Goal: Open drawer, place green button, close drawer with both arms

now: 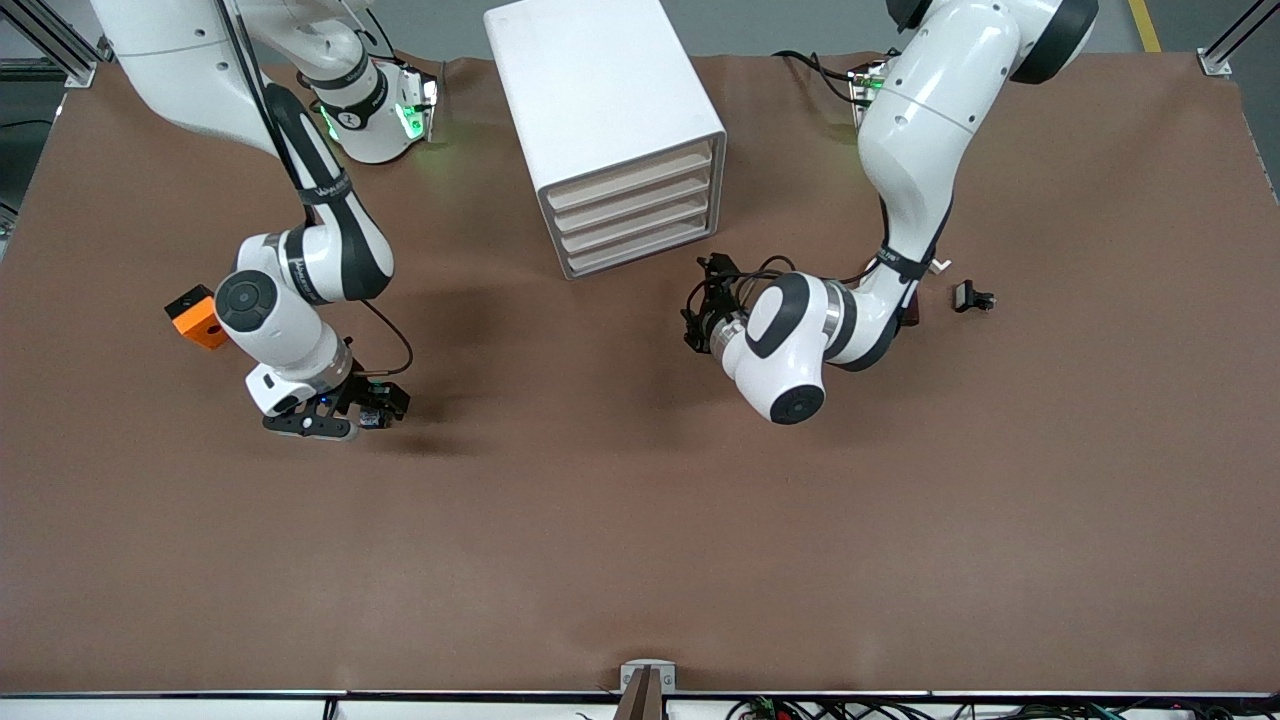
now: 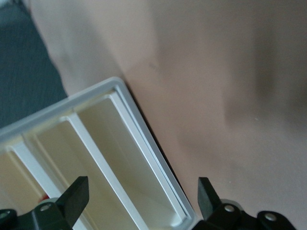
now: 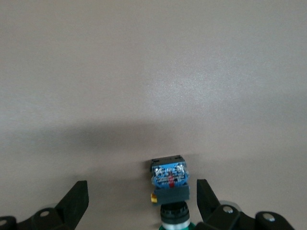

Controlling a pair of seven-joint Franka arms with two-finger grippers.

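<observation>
Front view: the bench (image 1: pixel 640 520) is covered with a matte brown sheet, smooth and bare over its nearer half. Nearest to the camera, toward the right arm's end, the right gripper (image 1: pixel 385 410) hangs low over the sheet with its black jaws spread wide and holding nothing. In the right wrist view the button (image 3: pixel 170 184) lies on the bench between the two wedge-shaped fingertips (image 3: pixel 76 199) without touching either; it shows a boxy black body with a blue, glossy contact block and a green rim at its end. Farther back, beside the right arm's wrist, sits an orange cube (image 1: pixel 197 317) with a round hole. The left gripper (image 1: pixel 703 300) hovers just in front of the cabinet (image 1: pixel 610 120), jaws also wide apart and empty; its wrist view looks along pale cream drawer fronts framed by the smooth white cabinet edge. The cabinet is a boxy white shell with rounded corners and four flat beige fronts, all flush. The drawer (image 1: pixel 637 228), third from the top, is shut. A small black part (image 1: pixel 972 297) lies toward the left arm's end.
</observation>
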